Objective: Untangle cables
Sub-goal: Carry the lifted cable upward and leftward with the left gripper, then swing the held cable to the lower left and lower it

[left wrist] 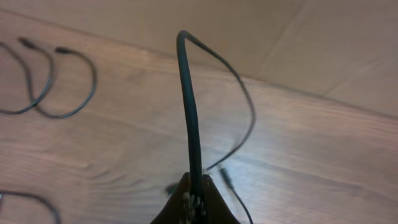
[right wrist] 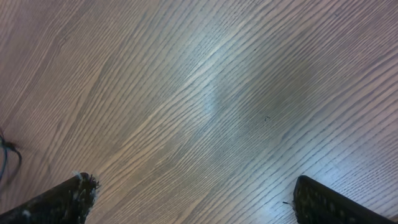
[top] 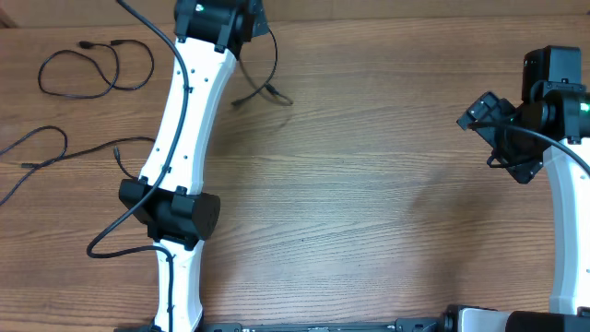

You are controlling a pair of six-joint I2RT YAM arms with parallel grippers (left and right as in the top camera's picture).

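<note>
While the left tool [left wrist: 194, 198] was clenched on a black cable [left wrist: 188, 99], its jaws pinched together at the bottom of the wrist view, the cable rose stiffly out of the grip. It bent over sharply at the top and fell away as a thinner strand to the desk [top: 369, 184], where its plug ends lay just below the tool. Seen from overhead, this cable hung at the far edge of the desk, well apart from a looped cable [left wrist: 95, 84] lying off to the left. The right tool [right wrist: 196, 199] stood released, its fingers spread wide over bare wood with nothing near them. To do this step well, I judged, the lift should go slowly and away from the looped cable. The trailing plugs should be watched so they dragged free without snagging, and the cable should be laid down on its own patch of desk.
</note>
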